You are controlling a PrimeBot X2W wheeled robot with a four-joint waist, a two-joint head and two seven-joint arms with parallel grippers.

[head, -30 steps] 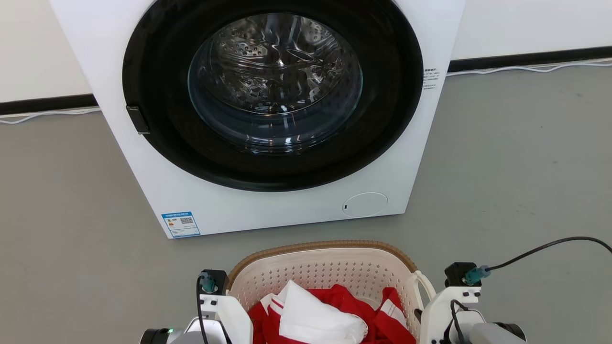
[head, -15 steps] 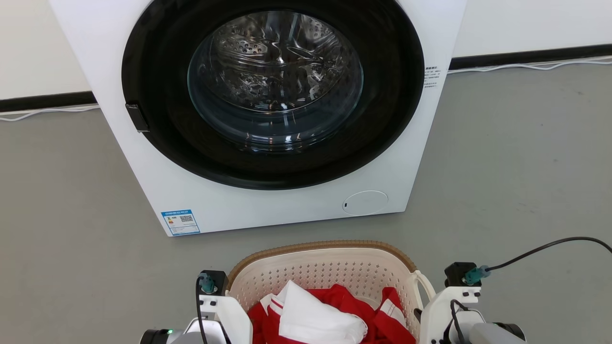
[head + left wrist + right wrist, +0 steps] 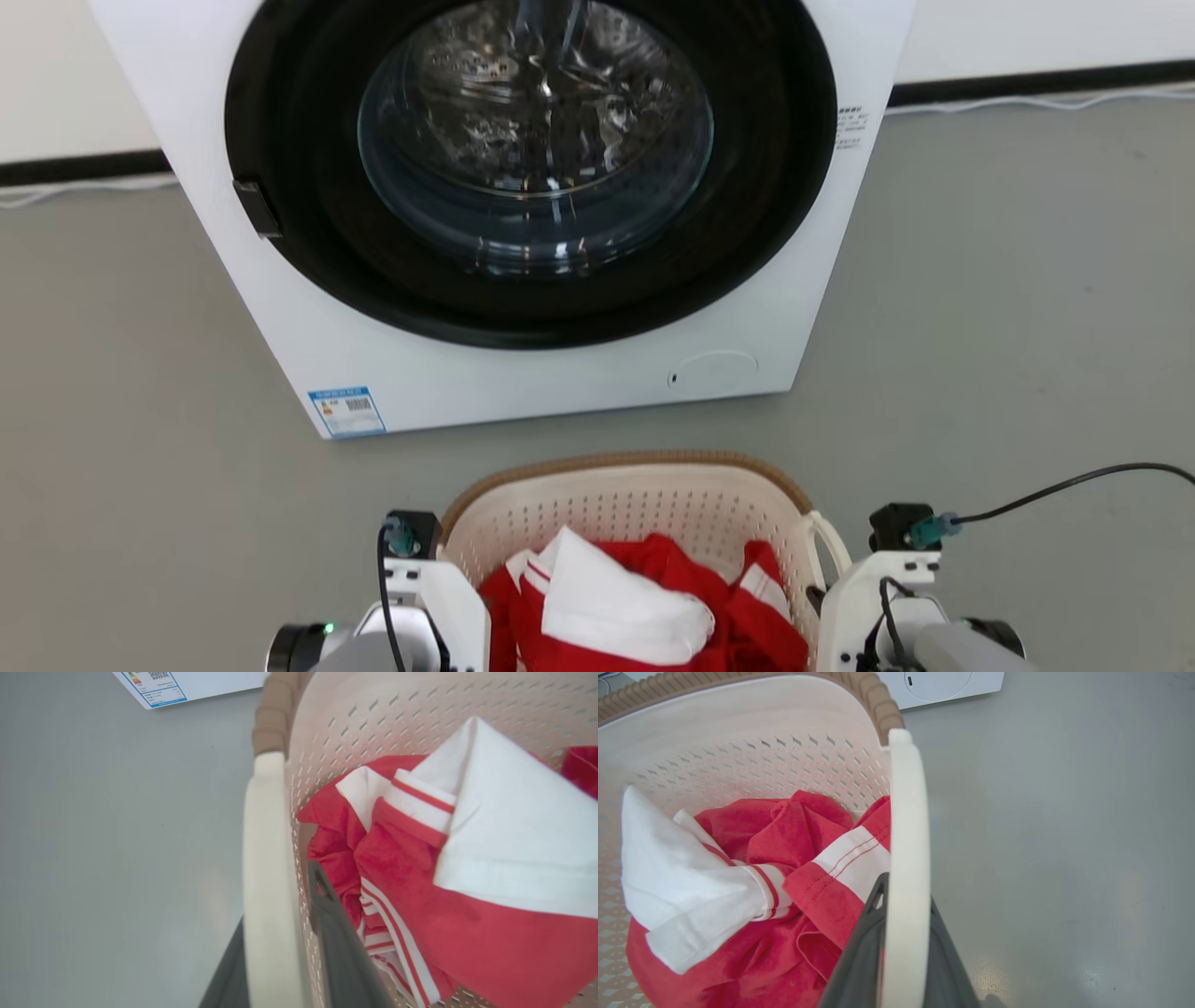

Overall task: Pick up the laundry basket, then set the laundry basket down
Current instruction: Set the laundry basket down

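Left claw (image 3: 275,914) clamps left handle (image 3: 266,849), right claw (image 3: 906,896) right handle (image 3: 906,812) — laundry basket (image 3: 635,504) btwn them.

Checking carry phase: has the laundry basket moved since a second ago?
Yes: the laundry basket sits slightly farther from the washing machine; camera shifted too.

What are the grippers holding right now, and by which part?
The laundry basket, by its white side loops: the left gripper grips the left handle, the right gripper the right handle.
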